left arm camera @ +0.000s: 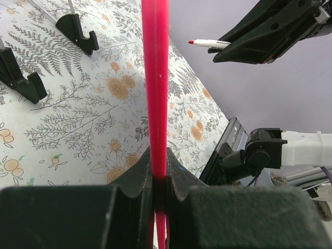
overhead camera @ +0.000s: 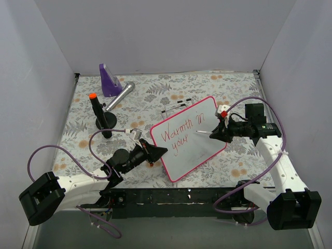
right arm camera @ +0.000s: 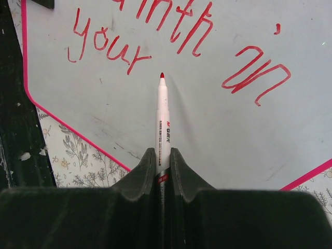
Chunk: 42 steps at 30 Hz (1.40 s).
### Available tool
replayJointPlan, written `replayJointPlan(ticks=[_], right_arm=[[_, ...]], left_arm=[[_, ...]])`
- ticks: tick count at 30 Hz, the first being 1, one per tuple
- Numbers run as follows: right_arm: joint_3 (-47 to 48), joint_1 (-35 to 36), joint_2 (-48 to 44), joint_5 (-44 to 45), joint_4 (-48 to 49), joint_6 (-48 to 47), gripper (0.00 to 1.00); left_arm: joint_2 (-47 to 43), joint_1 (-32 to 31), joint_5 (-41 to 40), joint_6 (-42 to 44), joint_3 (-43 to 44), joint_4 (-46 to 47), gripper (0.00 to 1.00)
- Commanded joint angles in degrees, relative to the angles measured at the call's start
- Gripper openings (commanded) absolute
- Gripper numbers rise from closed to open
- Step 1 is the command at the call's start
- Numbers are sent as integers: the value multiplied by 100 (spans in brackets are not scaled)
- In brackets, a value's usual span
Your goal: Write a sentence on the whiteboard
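One whiteboard [overhead camera: 199, 132], one marker [right arm camera: 162, 119], sentence [overhead camera: 179, 136] in two lines. My left claw [overhead camera: 161, 151] pinches whiteboard edge; right claw [overhead camera: 213, 136] pinches marker, lengthwise straight ahead, tip toward whiteboard.

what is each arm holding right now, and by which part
The left tool clamps the whiteboard by its pink frame edge. The right tool grips a red-tipped marker by the rear of its barrel, tip exposed.
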Motion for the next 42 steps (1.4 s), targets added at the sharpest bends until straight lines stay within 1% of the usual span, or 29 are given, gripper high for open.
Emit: replayJointPlan(ticks=[1,7,11,17,26,42], right_arm=[[239,-70,32,-43,189,61,1],[134,-79,24,-246,180,78,1],[28,-79,41,122,504,306,1],[-25,-71,138,80,742,588,1],[-332,184,323,334,901,632,1],[-359,211,428,537,1015,694,1]], left_arm=[[-156,-11,31,16,151,265,0],[-147,-11,22,-54,142,292,0],[-121,-20,-5,-107,133,344,0],[28,-20,13,-168,230,344,0],[187,-20,13,-195,300,397,0],[196,-11,22,-186,273,423,0]])
